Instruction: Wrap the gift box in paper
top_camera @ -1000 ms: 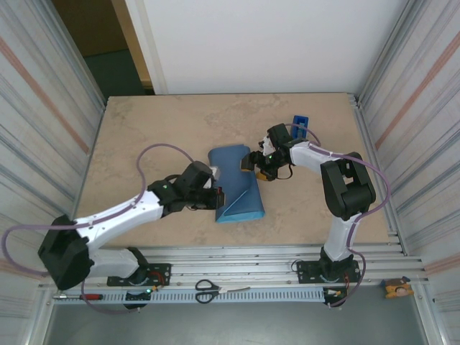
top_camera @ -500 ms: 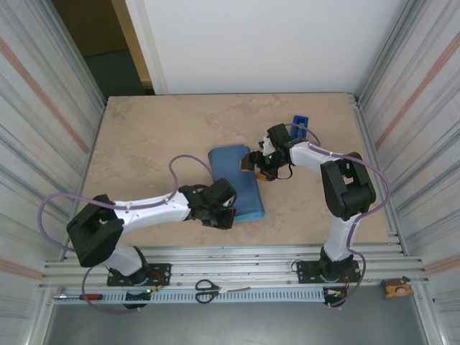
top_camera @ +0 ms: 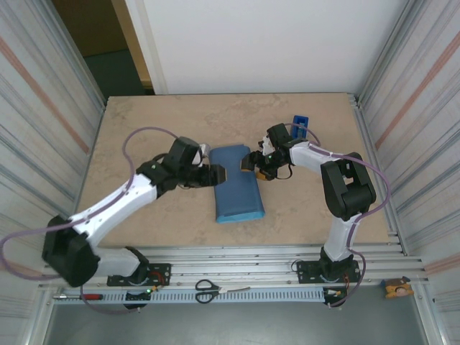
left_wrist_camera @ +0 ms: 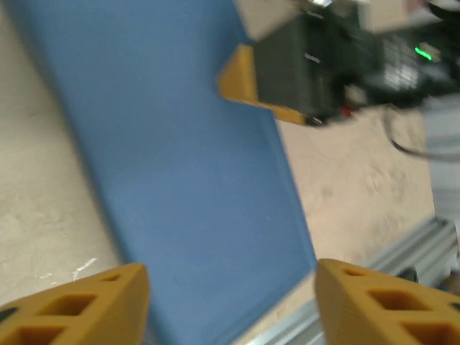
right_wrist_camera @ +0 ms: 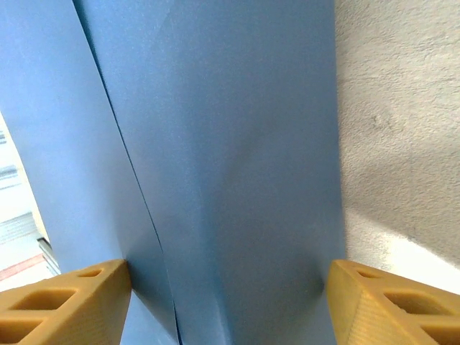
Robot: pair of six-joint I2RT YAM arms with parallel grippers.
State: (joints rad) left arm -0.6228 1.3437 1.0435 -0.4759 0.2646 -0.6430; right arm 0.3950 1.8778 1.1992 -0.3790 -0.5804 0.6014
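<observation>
So the paper (top_camera: 237,188) is seen folded into a flat blue parcel, laid on the table (top_camera: 144,129) right between the two claws. The left claw (top_camera: 218,173) is moving above the parcel's left edge, jaws spread wide with nothing gripped. From its wrist, the blue sheet is spotted just below and ahead of the yellow fingers (left_wrist_camera: 93,295). The right claw (top_camera: 249,159) is set over the far right corner, closed on the parcel's edge, with a fold line running under it between the fingers. A small blue tape dispenser (top_camera: 300,123) is found just behind the right claw, apart from the parcel.
</observation>
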